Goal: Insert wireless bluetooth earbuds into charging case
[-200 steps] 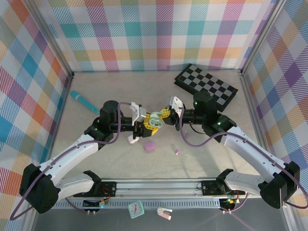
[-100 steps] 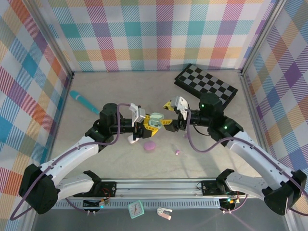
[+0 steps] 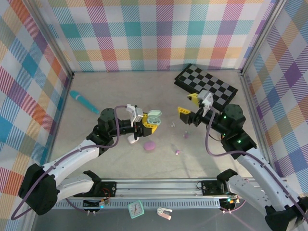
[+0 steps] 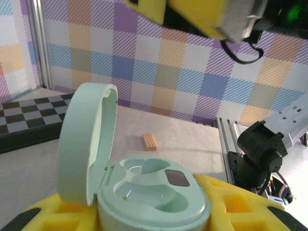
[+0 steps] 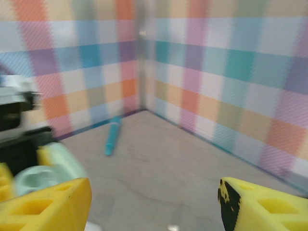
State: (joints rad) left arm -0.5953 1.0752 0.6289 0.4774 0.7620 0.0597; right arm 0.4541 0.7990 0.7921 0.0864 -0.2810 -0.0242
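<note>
Right pincer (image 3: pixel 188 104) has withdrawn from mint case (image 3: pixel 154 115), jaws now wide, empty; left pincer (image 3: pixel 148 124) grips case; wells (image 4: pixel 144 185) apparently unfilled.

We see a black-and-white checkerboard (image 3: pixel 207 86) lying just beyond the right gripper (image 3: pixel 188 104). A teal pen (image 3: pixel 84 102) lies well to the left of the left gripper (image 3: pixel 151 120) (close to the plaid wall (image 3: pixel 29 82)). A small wooden block (image 4: pixel 149 141) sits ahead of the left gripper. Far in front of both grippers, we spot a mint clock (image 3: pixel 136 209).
</note>
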